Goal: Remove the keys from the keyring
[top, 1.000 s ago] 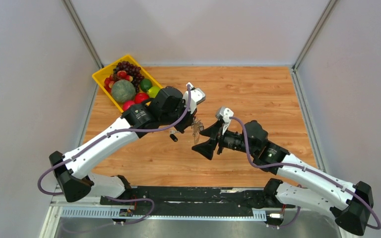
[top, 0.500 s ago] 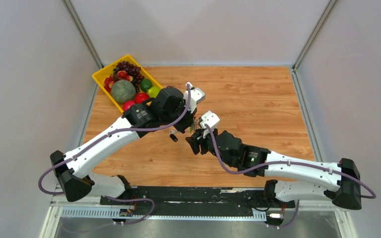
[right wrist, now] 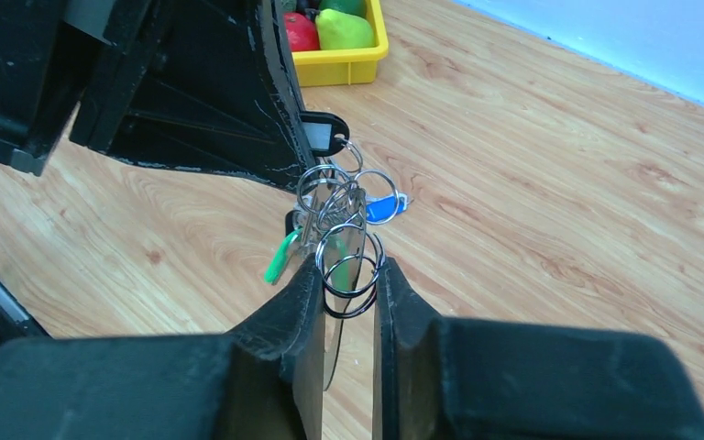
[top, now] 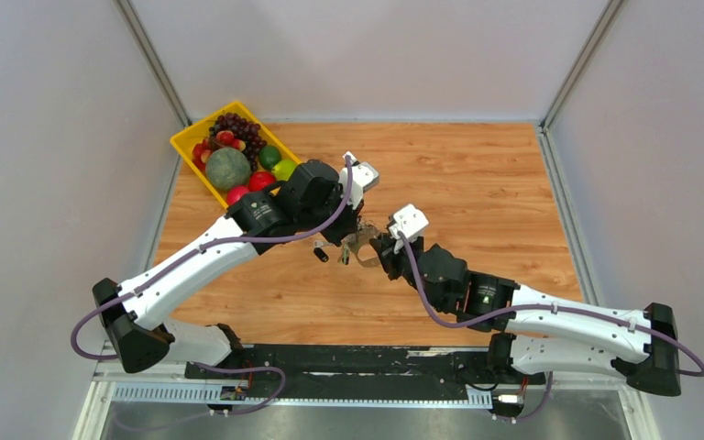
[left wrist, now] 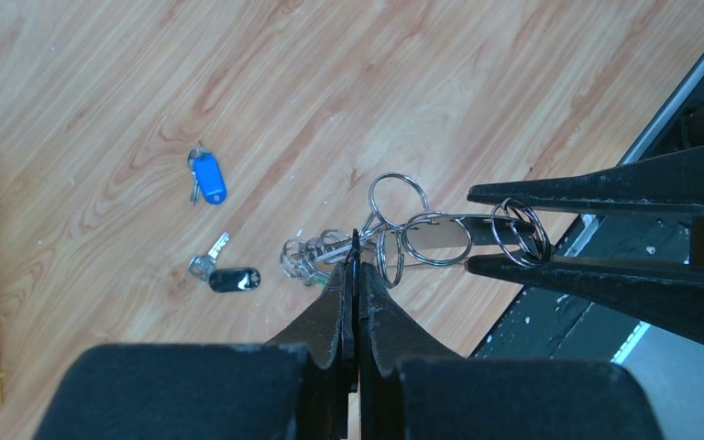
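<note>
Left gripper (left wrist: 356, 246) was pressed tight, pinching the keyring (left wrist: 435, 216) up off the table (top: 477, 183). The right gripper (right wrist: 348, 280) had its jaws narrowed onto the ringed end of the keys (left wrist: 316, 255), pads touching metal on both sides. Between that hanging bunch and the yellow fruit tray (right wrist: 344, 64), a blue-tagged key (left wrist: 207, 179) and a black-tagged key (left wrist: 225, 278) lay loose, so two looked off and most remained threaded. The tray sat well apart, and only the tangle of small rings looked awkward.
</note>
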You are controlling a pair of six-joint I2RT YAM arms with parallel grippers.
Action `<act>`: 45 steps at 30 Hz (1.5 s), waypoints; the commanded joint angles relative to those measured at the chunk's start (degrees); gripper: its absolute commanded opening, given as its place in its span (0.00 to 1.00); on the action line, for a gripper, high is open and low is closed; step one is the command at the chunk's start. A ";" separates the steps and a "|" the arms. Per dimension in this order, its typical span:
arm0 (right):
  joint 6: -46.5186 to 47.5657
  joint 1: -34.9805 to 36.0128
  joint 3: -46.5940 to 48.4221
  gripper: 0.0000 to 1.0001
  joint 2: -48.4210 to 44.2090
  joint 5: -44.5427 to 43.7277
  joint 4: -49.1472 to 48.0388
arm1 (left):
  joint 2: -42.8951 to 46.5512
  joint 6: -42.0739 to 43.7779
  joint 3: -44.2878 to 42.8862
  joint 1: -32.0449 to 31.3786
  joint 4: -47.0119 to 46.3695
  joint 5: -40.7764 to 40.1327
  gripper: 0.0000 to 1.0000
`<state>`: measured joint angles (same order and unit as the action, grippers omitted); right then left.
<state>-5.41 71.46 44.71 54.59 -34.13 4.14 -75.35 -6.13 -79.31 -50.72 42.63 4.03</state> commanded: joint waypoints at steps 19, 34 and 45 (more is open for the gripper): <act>9.58 0.22 -2.14 0.59 1.60 3.03 -6.95 | 14.72 -1.87 9.13 3.70 -9.78 9.42 0.00; 10.64 -0.08 -12.09 0.46 -9.37 8.26 -20.55 | 14.86 -5.57 8.03 3.70 -12.85 17.75 0.00; 11.74 -0.05 -12.67 0.01 -10.74 8.54 -24.15 | 13.66 -8.05 9.29 3.70 -16.11 23.07 0.00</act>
<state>5.85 71.46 32.60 44.84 -26.09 -15.73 -61.52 -12.21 -69.04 -47.11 30.79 23.27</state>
